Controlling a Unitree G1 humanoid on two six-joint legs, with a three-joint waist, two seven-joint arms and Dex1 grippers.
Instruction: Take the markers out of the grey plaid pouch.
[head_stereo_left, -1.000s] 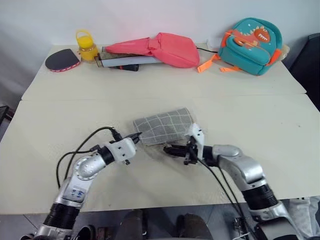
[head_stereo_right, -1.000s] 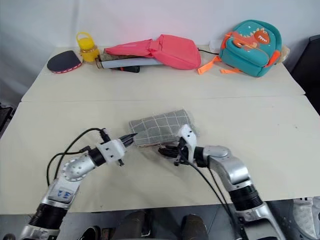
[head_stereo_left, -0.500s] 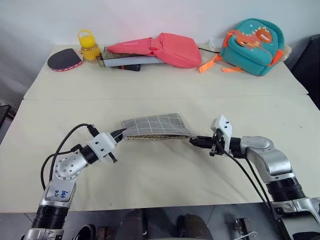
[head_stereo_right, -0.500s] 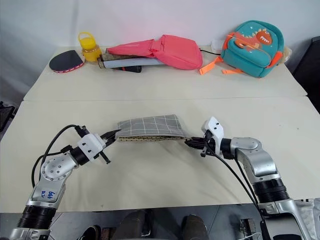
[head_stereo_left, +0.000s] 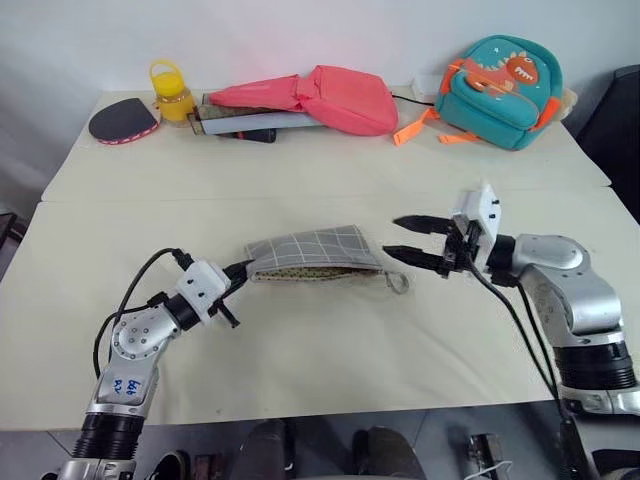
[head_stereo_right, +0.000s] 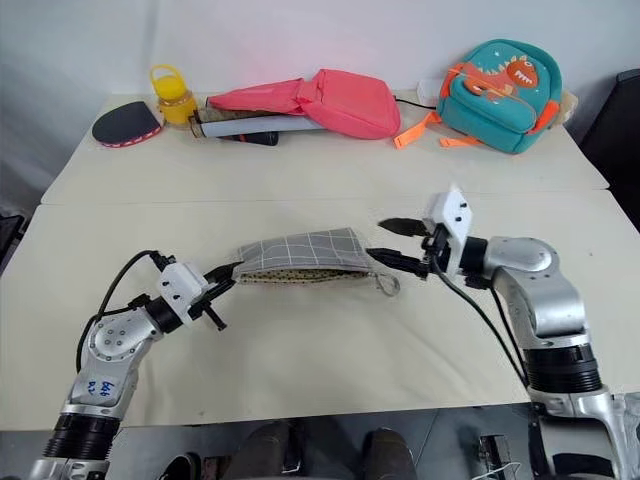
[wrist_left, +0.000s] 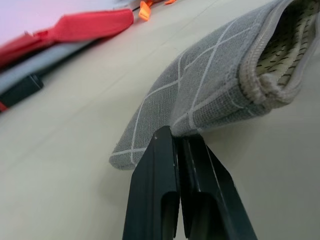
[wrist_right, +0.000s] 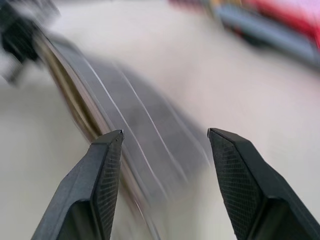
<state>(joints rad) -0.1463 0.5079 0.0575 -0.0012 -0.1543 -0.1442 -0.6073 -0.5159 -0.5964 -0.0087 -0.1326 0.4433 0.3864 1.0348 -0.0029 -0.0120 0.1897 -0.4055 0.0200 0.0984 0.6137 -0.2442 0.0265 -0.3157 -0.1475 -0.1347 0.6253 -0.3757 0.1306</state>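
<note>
the grey plaid pouch (head_stereo_left: 312, 254) lies near the middle of the desk (head_stereo_left: 300, 340), mouth showing. the left gripper (wrist_left: 176, 146) is clamped on its end; the right gripper (head_stereo_left: 408, 238) hovers empty, jaws apart, beside the other end — markers unseen. next, probably: reach inside.

Cream table (head_stereo_left: 320, 160), two tops pushed together, seam running across. Along the far edge, from the robot's left: black paddle with red rim (head_stereo_left: 123, 121), yellow jar with loop handle (head_stereo_left: 173, 93) just beside it, then a grey roll (head_stereo_left: 262, 121) with a dark object (head_stereo_left: 257, 135) in front, pink bag (head_stereo_left: 320, 99) lying over the roll. Teal dinosaur backpack (head_stereo_left: 502, 77) with orange straps (head_stereo_left: 417, 129) far right. Dark chair-like shape at right frame edge, unclear.
</note>
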